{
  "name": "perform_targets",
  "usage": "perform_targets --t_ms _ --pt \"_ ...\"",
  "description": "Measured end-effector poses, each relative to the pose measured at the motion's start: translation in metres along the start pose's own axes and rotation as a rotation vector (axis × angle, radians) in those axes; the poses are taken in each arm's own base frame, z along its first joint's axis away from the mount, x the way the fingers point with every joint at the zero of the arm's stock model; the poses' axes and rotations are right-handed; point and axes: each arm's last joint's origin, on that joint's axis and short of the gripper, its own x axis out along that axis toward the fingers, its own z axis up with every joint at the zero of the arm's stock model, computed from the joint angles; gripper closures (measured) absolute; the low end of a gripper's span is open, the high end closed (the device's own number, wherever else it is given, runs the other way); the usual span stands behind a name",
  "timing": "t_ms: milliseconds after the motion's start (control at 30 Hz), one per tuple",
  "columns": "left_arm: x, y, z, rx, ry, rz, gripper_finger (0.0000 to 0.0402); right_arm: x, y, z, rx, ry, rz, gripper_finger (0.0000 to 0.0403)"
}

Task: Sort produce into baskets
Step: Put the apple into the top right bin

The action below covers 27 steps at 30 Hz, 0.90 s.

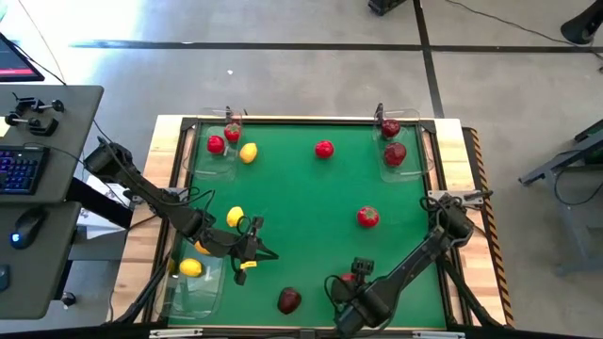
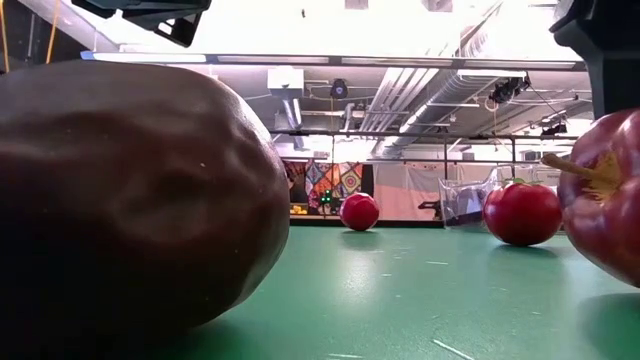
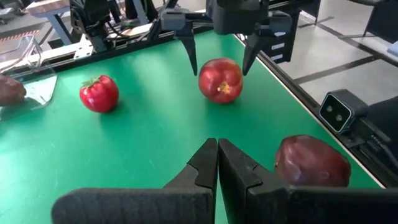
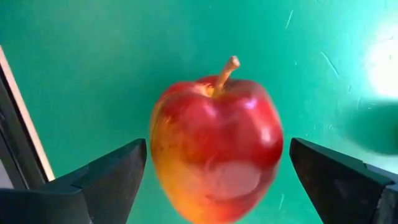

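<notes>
Red-yellow apple sits on the green tabletop at lower centre of the high view, between the wide-open fingers of the right end effector, which should descend squarely before closing; left end effector is closed, empty.

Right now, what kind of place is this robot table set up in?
Probably a lab or workshop: a desk with a keyboard and mouse beside the table, bare concrete floor, and exposed ceiling ducts.

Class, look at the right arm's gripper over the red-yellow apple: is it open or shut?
Open. In the right wrist view the right gripper has its fingers spread on either side of the red-yellow apple, not pressing it.
</notes>
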Motion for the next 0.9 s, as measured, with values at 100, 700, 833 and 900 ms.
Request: perform_targets --t_ms 100,700,833,900 --pt "0.000 0.000 0.000 0.001 0.002 0.000 0.0402 0.003 0.000 -0.001 -0.028 0.001 -0.001 0.0013" --pt "0.000 0.000 -0.001 -0.003 0.008 0.000 0.0402 0.032 -0.003 -0.002 -0.063 -0.020 0.014 0.0070" --pt "0.000 0.002 -0.003 -0.015 0.026 0.022 0.0401 0.034 -0.009 0.005 -0.063 -0.019 0.004 0.0085" --pt "0.001 0.005 -0.003 -0.030 0.034 0.065 0.0402 0.035 -0.012 0.009 -0.065 -0.031 -0.008 0.0085"
